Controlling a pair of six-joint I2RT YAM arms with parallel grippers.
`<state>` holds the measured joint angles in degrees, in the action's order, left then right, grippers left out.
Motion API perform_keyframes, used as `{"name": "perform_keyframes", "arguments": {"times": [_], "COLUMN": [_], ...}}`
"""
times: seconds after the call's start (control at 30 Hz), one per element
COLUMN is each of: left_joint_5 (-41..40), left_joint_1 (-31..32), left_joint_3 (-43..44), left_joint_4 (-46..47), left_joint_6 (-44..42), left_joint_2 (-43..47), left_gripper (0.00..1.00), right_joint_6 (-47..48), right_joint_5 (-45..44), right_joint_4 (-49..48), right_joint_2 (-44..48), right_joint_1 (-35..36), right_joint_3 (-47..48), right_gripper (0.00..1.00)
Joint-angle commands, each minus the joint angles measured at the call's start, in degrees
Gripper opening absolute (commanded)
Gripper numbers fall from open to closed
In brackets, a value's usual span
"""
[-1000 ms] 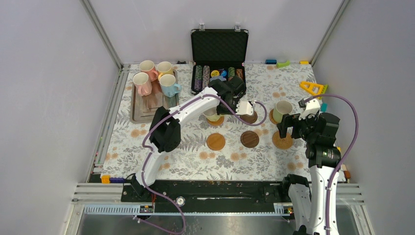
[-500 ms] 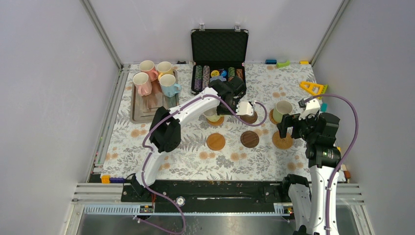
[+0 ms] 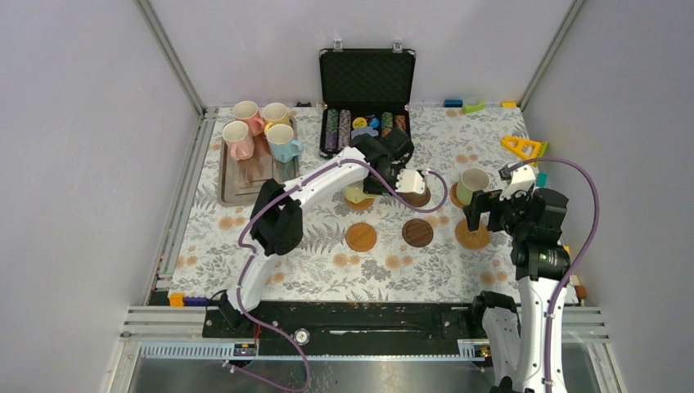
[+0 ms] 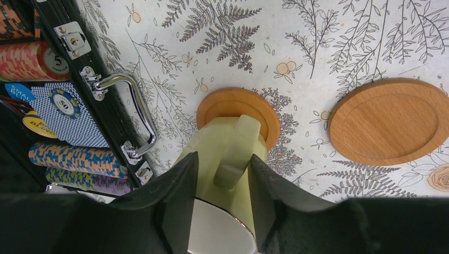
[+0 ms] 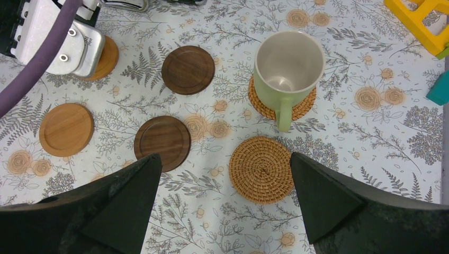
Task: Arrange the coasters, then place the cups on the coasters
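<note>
A pale yellow-green cup (image 4: 212, 143) stands on a tan wooden coaster (image 4: 238, 103). My left gripper (image 4: 223, 157) is open, its fingers (image 4: 177, 185) either side of the cup's handle with small gaps. My right gripper (image 5: 223, 159) hangs wide open over an empty woven coaster (image 5: 260, 169). A green cup (image 5: 288, 66) sits on another woven coaster (image 5: 267, 106). Two dark wood coasters (image 5: 188, 69) (image 5: 162, 143) and a tan coaster (image 5: 66, 129) lie bare. Two pink cups (image 3: 238, 139) (image 3: 247, 116), a yellow cup (image 3: 276, 115) and a blue cup (image 3: 284, 142) stand at the back left.
The four back-left cups stand on a silver tray (image 3: 245, 176). An open black case of poker chips (image 3: 366, 98) sits just behind my left gripper. A yellow toy (image 3: 522, 147) lies at the right edge. Frame posts and grey walls bound the table.
My left gripper's jaws have spread away from the cup's handle, leaving the cup standing on its coaster. The right arm has not moved.
</note>
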<state>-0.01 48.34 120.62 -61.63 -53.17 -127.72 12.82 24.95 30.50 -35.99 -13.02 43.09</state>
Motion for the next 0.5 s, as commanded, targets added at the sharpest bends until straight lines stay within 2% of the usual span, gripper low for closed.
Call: {"name": "perform_keyframes", "arguments": {"times": [0.0, 0.1, 0.33, 0.47], "left_joint_5": [-1.2, -1.1, -0.4, -0.8], "left_joint_1": [0.2, 0.2, 0.3, 0.3], "left_joint_3": [1.1, 1.5, 2.8, 2.7], "left_joint_4": [0.5, 0.7, 0.9, 4.2], "left_joint_6": [-0.6, -0.3, 1.2, 3.0], "left_joint_2": [0.8, 1.2, 1.3, 3.1], "left_gripper": [0.43, 0.48, 0.5, 0.62], "right_joint_6": [0.5, 0.6, 0.6, 0.6], "right_joint_5": [0.6, 0.6, 0.8, 0.9], "right_joint_4": [-1.6, -1.6, -1.6, -1.6], "right_joint_2": [0.3, 0.2, 0.5, 0.6], "right_joint_1": [-0.1, -0.1, -0.1, 0.0], "right_joint_3": [-0.1, -0.1, -0.1, -0.1], "right_gripper": [1.0, 0.99, 1.0, 1.0]}}
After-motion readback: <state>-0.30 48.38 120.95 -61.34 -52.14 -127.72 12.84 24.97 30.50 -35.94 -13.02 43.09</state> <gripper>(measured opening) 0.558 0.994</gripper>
